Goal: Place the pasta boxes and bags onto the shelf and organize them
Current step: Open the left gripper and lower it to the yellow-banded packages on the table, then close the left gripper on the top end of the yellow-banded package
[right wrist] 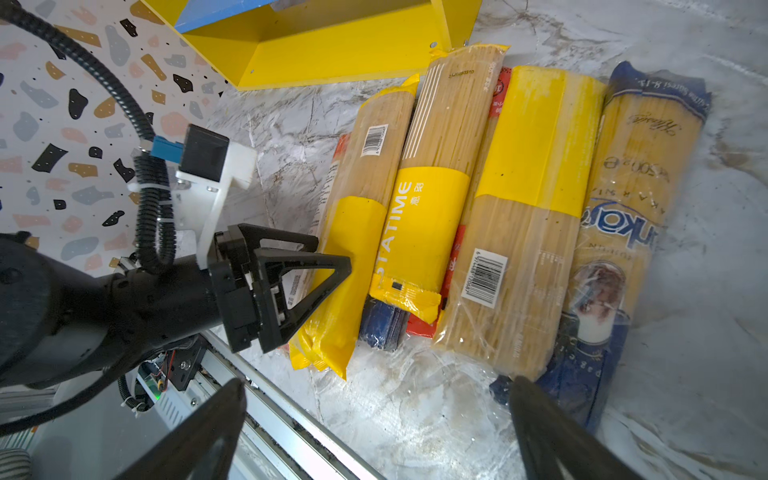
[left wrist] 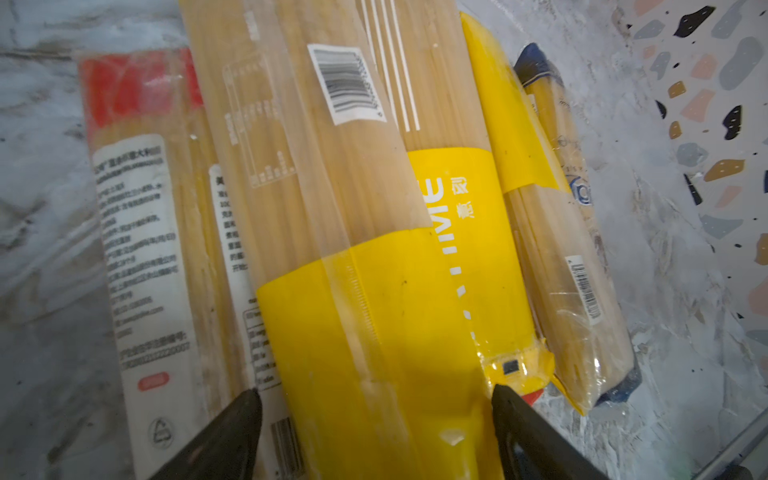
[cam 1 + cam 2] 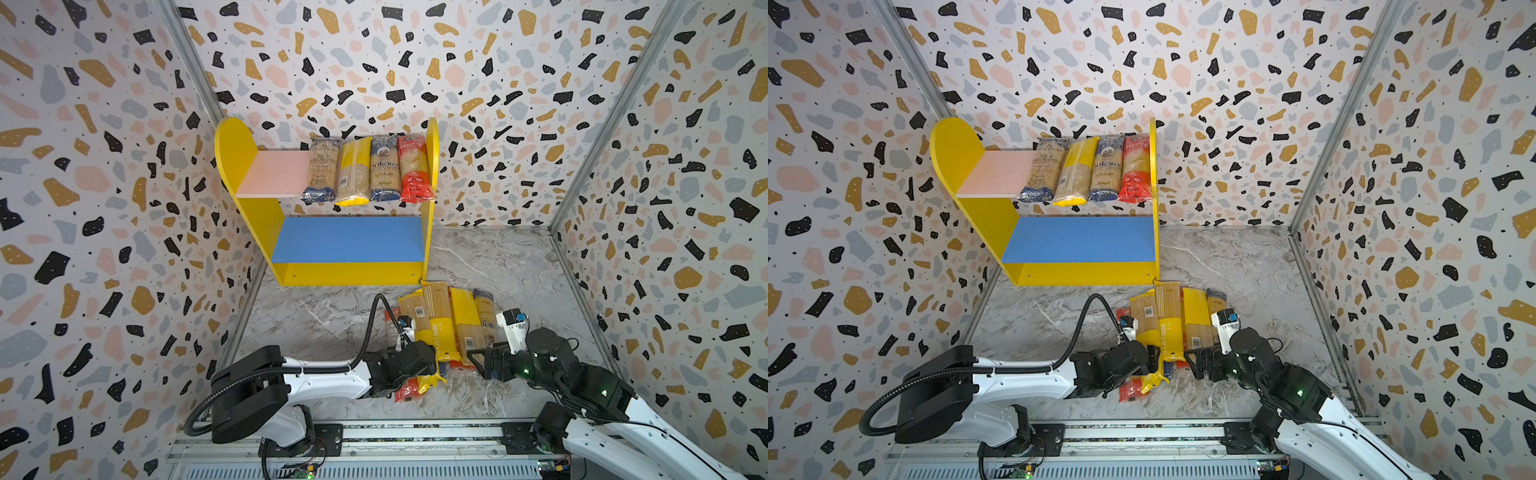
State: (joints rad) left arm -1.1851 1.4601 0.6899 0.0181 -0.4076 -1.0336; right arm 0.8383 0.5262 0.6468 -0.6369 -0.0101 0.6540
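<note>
While the left jaws stand wide apart, one tip at each long edge of a yellow-banded bag [image 2: 374,332] near its close end, they do not visibly press it. Beside this bag, on the inner side of the jaws, lies the PASTATIME bag [image 2: 465,232], and on the outer side a red-topped pack [image 2: 137,166] with a white label. Past that pack the marble tabletop [image 3: 324,320] is bare up to the left wall. The right jaws are also apart and hold nothing. They hang over bare tabletop just before the near ends of a broad yellow-banded bag [image 1: 532,174] and a dark blue bag [image 1: 631,199], whose corner lies close by one tip. Ahead of both jaws the pile reaches to the right front corner of the shelf [image 3: 249,224]; I cannot tell if it touches. On the shelf, the blue lower board [image 3: 349,239] is bare. The pink upper board [image 3: 274,172] has free room at its left part, and a row of four packs [image 3: 353,170] fills its right part, their near ends hanging over the front edge.
</note>
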